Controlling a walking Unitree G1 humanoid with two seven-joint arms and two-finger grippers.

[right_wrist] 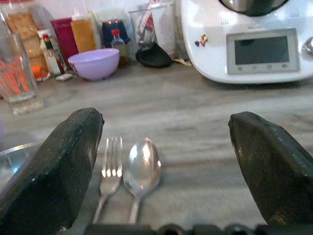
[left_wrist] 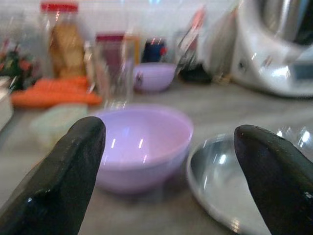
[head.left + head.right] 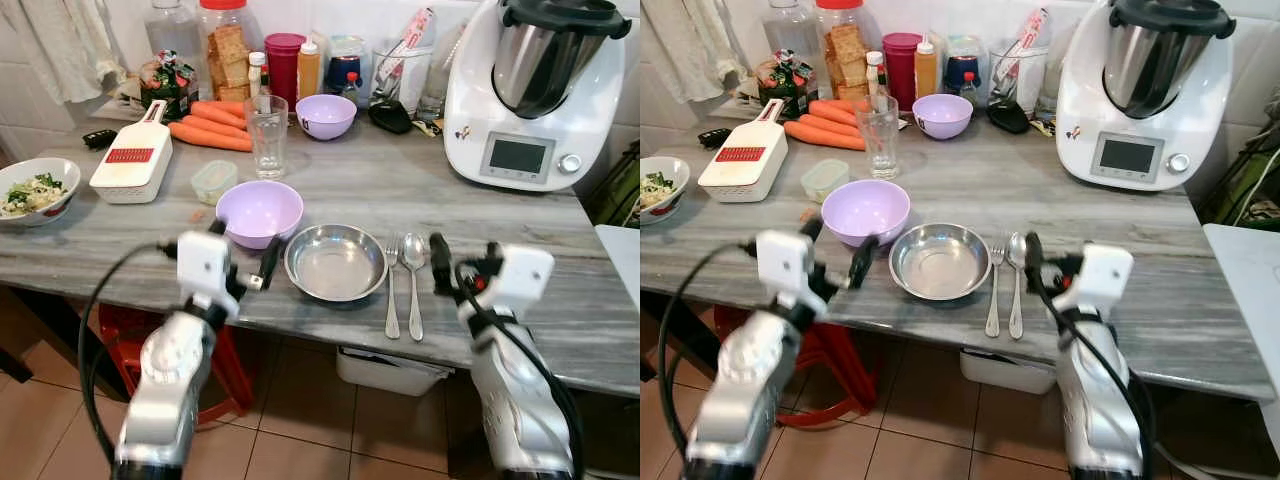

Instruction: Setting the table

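Along the front edge of the worktop [image 3: 560,320] both arms reach forward and up from below. The left gripper [image 3: 243,258] hovers at the near edge, fingers spread with nothing between them, aimed at the lilac bowl [image 3: 259,212] and the near left rim of the steel plate [image 3: 336,262]. The right gripper [image 3: 462,266] hovers at the front edge just right of the cutlery, fingers [image 1: 63,166] likewise spread and empty.

Plate sits near the front edge, centre. Lilac bowl is just beside it, behind and to the left. Fork [image 3: 392,284] and spoon [image 3: 414,280] lie side by side just right of the plate, long axes running front to back, handles toward the front edge, tines and spoon bowl toward the back. Drinking glass [image 3: 266,135] stands upright farther back, behind the lilac bowl.
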